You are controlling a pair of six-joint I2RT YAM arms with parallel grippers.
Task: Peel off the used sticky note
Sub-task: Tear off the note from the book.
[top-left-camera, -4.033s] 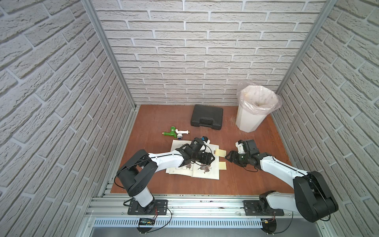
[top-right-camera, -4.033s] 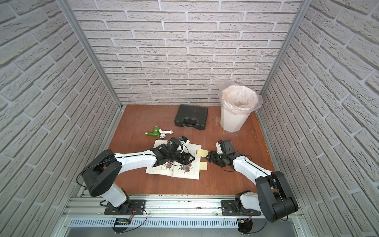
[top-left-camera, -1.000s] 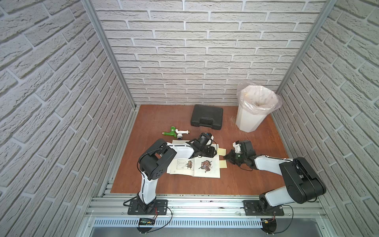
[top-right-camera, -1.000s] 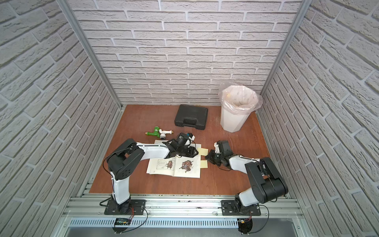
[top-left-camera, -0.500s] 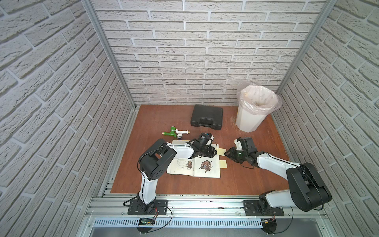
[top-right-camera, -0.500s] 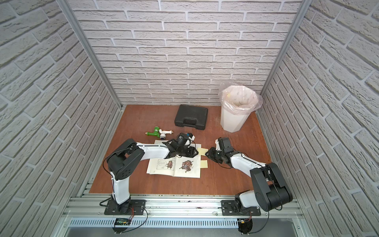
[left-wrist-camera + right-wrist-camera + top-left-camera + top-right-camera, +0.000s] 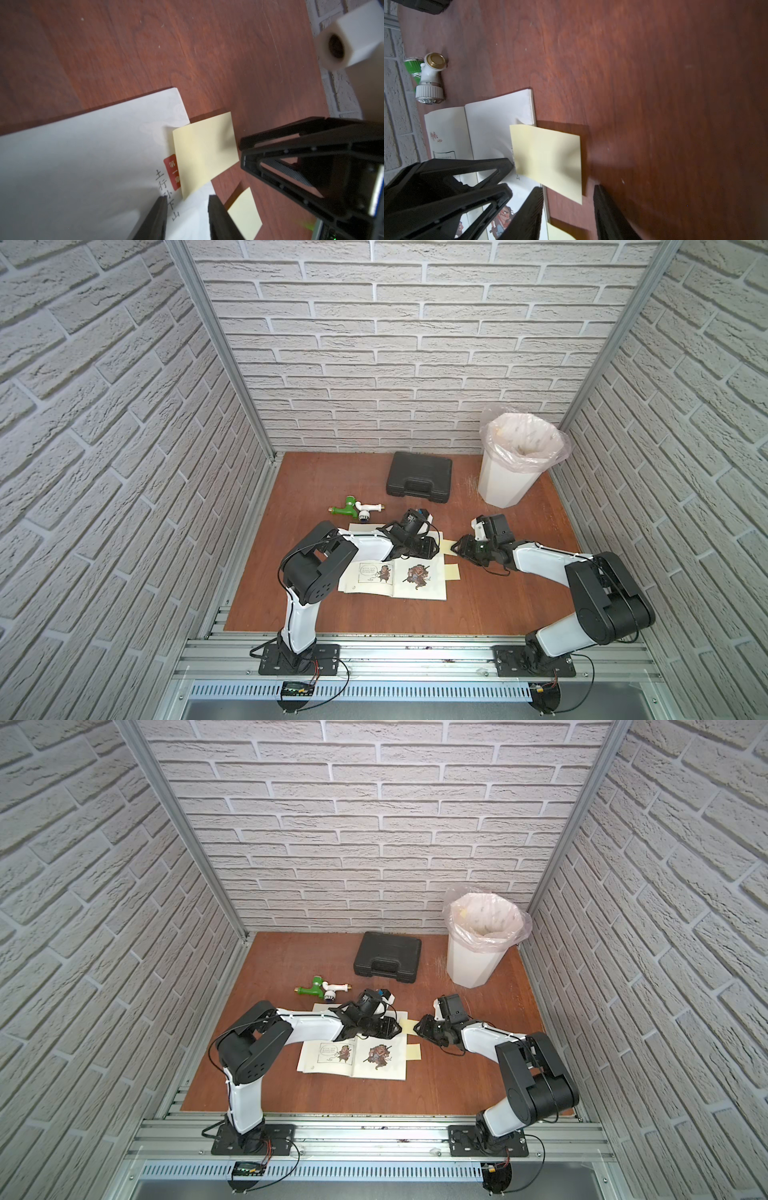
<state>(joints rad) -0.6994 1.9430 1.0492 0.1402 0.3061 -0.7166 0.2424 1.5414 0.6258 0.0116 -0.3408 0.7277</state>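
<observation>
You have bare table [image 7: 511, 605] along the whole near edge and to the right of the book [image 7: 397, 580]. The left gripper [image 7: 432, 551] rests on the book's far right corner, with the right gripper [image 7: 460, 549] close beside it. The gap between them is narrow, and the sticky note [image 7: 448, 546] fills it. A second note [image 7: 453, 572] lies just nearer. On the far side, the tap fitting [image 7: 357, 509] sits left, the black case [image 7: 419, 477] middle and the bin [image 7: 503, 489] right, with lanes between them.

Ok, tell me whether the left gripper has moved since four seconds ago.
Yes. The left gripper went from over the drawings in the open picture book toward the black case.
</observation>
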